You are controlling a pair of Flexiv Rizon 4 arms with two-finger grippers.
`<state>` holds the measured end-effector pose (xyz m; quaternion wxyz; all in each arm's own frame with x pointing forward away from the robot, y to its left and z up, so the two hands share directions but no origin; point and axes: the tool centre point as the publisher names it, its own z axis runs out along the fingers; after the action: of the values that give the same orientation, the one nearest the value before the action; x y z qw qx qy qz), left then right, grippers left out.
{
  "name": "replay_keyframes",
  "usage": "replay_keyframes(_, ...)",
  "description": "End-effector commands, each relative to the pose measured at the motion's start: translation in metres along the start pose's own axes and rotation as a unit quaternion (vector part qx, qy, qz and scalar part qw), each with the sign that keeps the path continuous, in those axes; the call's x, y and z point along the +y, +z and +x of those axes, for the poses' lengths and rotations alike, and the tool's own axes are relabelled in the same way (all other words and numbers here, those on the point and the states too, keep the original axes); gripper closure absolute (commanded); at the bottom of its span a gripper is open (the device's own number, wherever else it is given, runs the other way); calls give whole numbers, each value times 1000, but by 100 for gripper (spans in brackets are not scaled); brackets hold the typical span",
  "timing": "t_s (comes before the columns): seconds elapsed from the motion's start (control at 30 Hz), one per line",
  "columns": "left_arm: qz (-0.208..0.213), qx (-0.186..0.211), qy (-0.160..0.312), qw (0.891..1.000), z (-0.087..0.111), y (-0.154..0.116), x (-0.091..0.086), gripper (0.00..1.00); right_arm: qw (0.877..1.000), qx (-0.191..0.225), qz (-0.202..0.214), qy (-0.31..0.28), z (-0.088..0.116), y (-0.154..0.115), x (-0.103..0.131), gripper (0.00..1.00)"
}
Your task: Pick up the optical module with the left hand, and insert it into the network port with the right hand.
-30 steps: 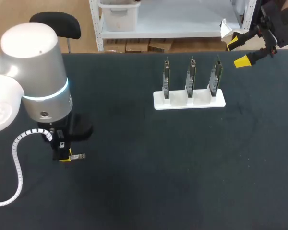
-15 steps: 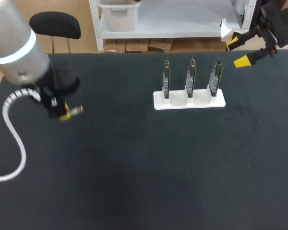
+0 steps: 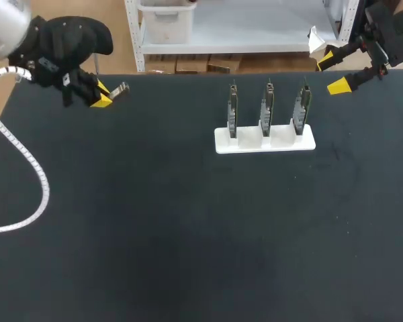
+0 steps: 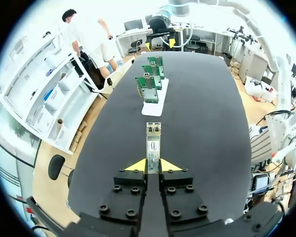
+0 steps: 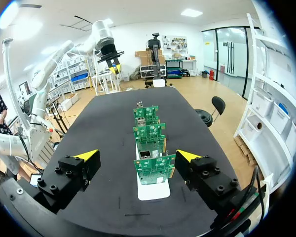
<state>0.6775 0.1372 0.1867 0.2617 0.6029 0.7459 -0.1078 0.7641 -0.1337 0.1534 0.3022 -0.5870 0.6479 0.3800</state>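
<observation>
The optical module [image 3: 121, 88] is a slim silver bar with a label. My left gripper [image 3: 105, 97] is shut on its rear end and holds it in the air over the table's far left corner. In the left wrist view the module [image 4: 153, 142] sticks straight out from between the yellow tips of the left gripper [image 4: 153, 167], pointing at the network cards [image 4: 149, 88]. Three green network cards [image 3: 266, 107] stand upright in a white holder [image 3: 221, 142]. My right gripper [image 3: 336, 72] hangs open beyond the holder's right end. In the right wrist view the right gripper [image 5: 137, 156] faces the nearest card's broad flat side.
The white holder [image 5: 152, 191] stands at the table's far middle right. The black table top [image 3: 188, 221] stretches bare in front of it. My left arm's white cable [image 3: 27, 161] loops over the table's left side.
My left arm has lifted the module from low over the table's front left and carried it up to the far left corner. The right arm has not moved.
</observation>
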Motion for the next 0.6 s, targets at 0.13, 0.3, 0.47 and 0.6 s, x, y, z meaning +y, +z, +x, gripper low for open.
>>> replay_keyframes(0.13,-2,-19,2,1000,3,-1,-3,100,1000,0,-1,0,0,0,-2,0)
replay_keyframes(0.3,-2,-19,2,1000,3,-1,-3,100,1000,0,-1,0,0,0,-2,0)
replay_keyframes(0.47,-3,-32,1,999,-5,-1,-14,100,1000,0,-1,0,0,0,-2,0)
replay_keyframes(0.6,3,-96,36,995,-54,13,-8,100,1000,0,-1,0,0,0,-2,0)
